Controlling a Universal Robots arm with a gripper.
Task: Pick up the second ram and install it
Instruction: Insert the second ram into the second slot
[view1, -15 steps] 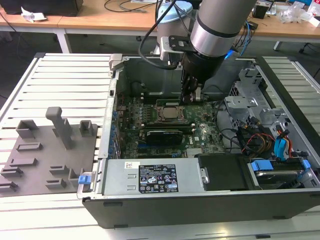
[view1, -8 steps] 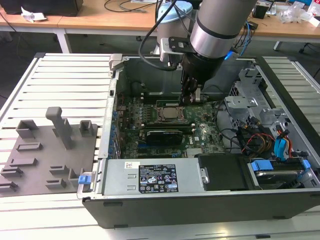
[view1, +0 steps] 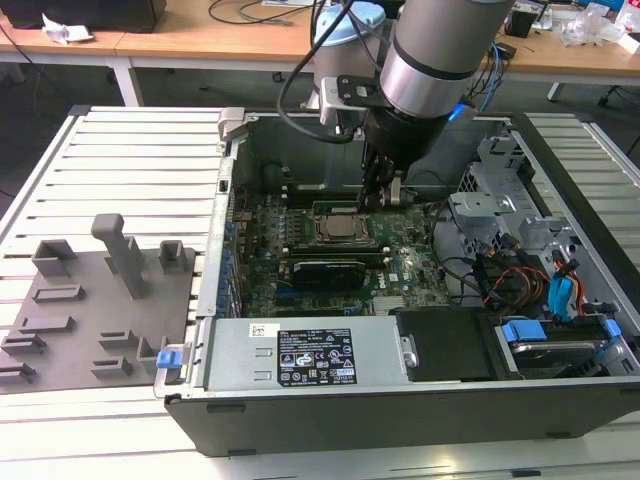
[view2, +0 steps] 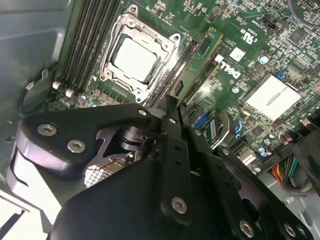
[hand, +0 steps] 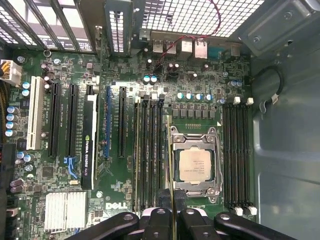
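The black metal gripper (view1: 388, 195) on the big grey robot arm (view1: 440, 50) hangs down inside the open black computer case (view1: 400, 400). It is just above the green main board (hand: 130, 60), near the square silver chip socket (hand: 196, 165). In the first wrist view the gripper's two black fingers (hand: 160, 215) are squeezed close together. A very thin green-yellow edge shows between them. I think this is the second ram (hand: 172, 220), the slim long green circuit-board stick, seen from its thin top side. So the gripper looks clamped on the stick, holding it up on its edge. The stick hangs just above the row of long black memory slots (hand: 150, 150) that lie beside the socket. I cannot tell if its bottom edge touches a slot yet. In the second wrist view another green stick (view2: 202, 65) stands in a slot on that same side of the socket. The ram is surely very light. It is stiff and flat, but thin, so it can snap or bend if it gets twisted. Its small chips and its row of contacts are easy to hurt. The best place to hold it is on its two flat sides, near the middle and up by the top edge. That way the bottom edge stays free to go into the slot. It must stay straight up and in line with the slot.
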